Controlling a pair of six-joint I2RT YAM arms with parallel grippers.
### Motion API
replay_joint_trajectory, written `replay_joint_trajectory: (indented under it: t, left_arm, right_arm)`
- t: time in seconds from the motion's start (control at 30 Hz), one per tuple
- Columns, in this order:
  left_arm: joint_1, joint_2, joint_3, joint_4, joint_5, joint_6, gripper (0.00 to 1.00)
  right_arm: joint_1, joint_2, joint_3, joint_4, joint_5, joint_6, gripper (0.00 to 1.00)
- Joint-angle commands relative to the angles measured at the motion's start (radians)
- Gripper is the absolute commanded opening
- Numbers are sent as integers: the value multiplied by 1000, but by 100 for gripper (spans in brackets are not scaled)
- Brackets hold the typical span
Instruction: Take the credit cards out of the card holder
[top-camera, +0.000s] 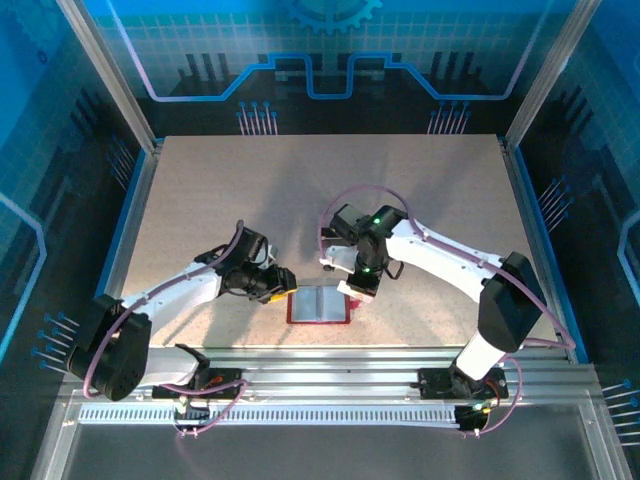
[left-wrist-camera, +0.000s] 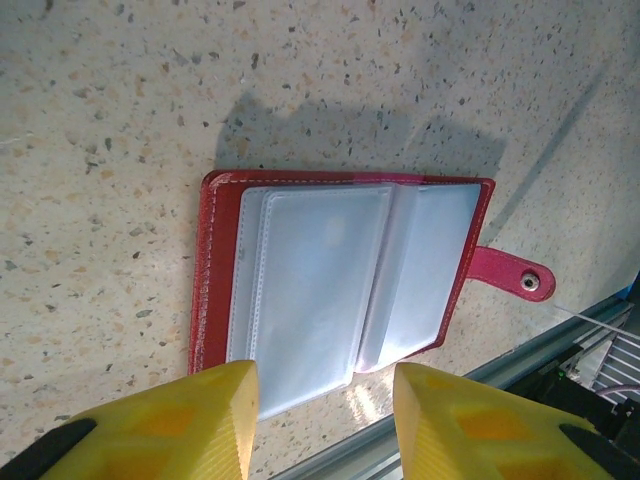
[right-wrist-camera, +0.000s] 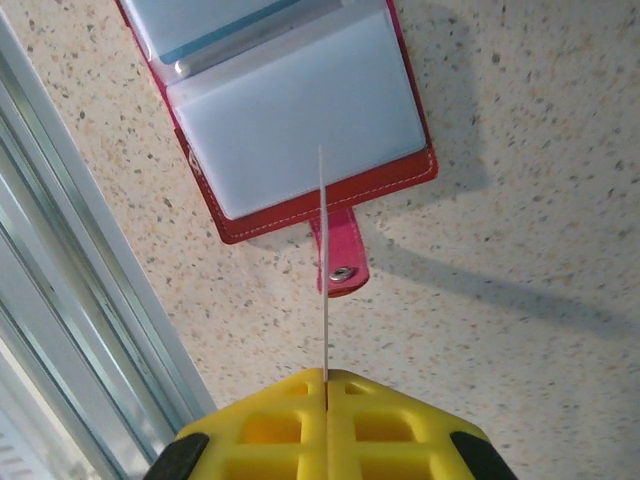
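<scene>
The dark-red card holder (top-camera: 293, 309) lies open and flat on the speckled table near the front edge, its pale clear pockets facing up. My left gripper (top-camera: 284, 283) sits at its left side. In the left wrist view that gripper (left-wrist-camera: 325, 400) is open, its yellow fingers (left-wrist-camera: 200, 420) over the holder's (left-wrist-camera: 215, 270) near edge with nothing gripped. My right gripper (right-wrist-camera: 326, 385) is shut on a thin pale credit card (right-wrist-camera: 323, 260), seen edge-on and standing above the holder's snap tab (right-wrist-camera: 342, 270). No card shows inside a pocket.
A grooved aluminium rail (top-camera: 350, 370) runs along the table's front edge, close to the holder and both grippers; it also appears in the right wrist view (right-wrist-camera: 90, 300). Bare speckled tabletop (top-camera: 320, 190) stretches behind the arms. Blue walls enclose the sides.
</scene>
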Motion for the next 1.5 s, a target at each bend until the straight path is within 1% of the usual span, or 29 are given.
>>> replay_joint_trajectory:
  t: [0.0,0.17,0.4,0.63,0.77,1.2,1.47]
  left_arm:
    - [11,-27,-17,-4,-11,-10,40]
    - [17,-54,-21,-5,-19,-14,40]
    - [37,-85,-29,-30,-23,-5,40]
    - [45,-118,-53,-25,-24,-24,41]
    - [44,-132,-61,-31,-26,-28,41]
    - [58,-137,-47,-53,-30,-27,42]
    - [68,-126,-39,-52,-22,-20,42]
  right_arm:
    - [8,25,64,-66,38,-139,0]
    - [6,64,142,-93,84,-231,0]
    - [-25,143,271,-128,89,-321,0]
    - [-74,250,436,-179,85,-386,0]
    - [-97,315,539,-200,100,-414,0]
    - [-163,561,929,-287,83,-480,0]
    - [-198,679,1078,-308,85,-497,0]
